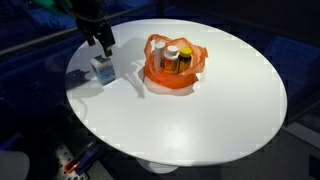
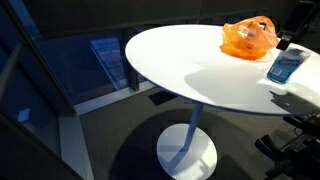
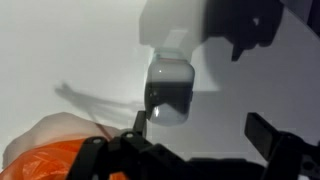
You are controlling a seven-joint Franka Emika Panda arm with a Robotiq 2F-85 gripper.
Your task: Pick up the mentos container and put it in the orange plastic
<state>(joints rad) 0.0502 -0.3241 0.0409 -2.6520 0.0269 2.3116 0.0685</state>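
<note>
The mentos container (image 1: 102, 68), a small white tub with a blue label, stands on the white round table (image 1: 200, 120) to one side of the orange plastic (image 1: 175, 68). It also shows in an exterior view (image 2: 285, 65) and in the wrist view (image 3: 170, 92). My gripper (image 1: 100, 44) hangs just above the container, open and empty. In the wrist view the gripper (image 3: 199, 127) has its fingers spread, and the container sits just beyond them, close to one finger. The orange plastic shows at the lower corner of the wrist view (image 3: 50, 152) and in an exterior view (image 2: 248, 38).
An orange-yellow bottle with a white cap (image 1: 172, 54) and a dark bottle (image 1: 186, 60) stand inside the orange plastic. The container stands near the table edge (image 1: 72, 85). The floor around the table pedestal (image 2: 186, 150) is dark.
</note>
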